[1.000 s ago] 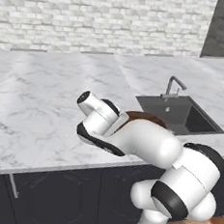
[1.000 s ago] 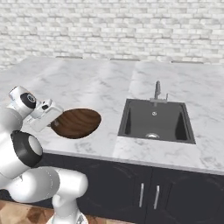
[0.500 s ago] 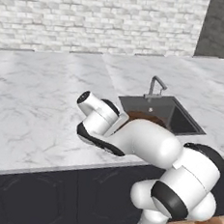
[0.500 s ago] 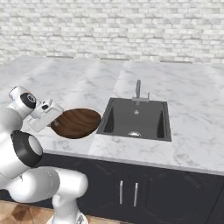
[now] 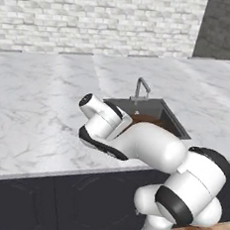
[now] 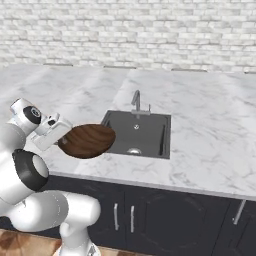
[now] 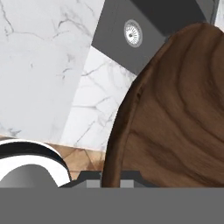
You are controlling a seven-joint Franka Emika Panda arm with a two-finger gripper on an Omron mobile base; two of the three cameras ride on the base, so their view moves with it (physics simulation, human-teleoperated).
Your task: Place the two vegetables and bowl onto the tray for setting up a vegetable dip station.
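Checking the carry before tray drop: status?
Tool shut on wooden bowl, gripping its rim. Bowl held above the counter edge, beside the sink. Tray and vegetables not sighted. Nothing blocking.

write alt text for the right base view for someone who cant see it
A white robot arm's gripper holds a dark brown wooden bowl by its rim, above the front edge of a marble counter. A dark sink with a faucet sits just beyond the bowl.

Grained wooden bowl (image 6: 87,141), marble counter (image 6: 210,130)

Dark brown grained bowl (image 6: 88,141), grey-veined white marble counter (image 6: 210,125), dark grey sink (image 6: 137,134).
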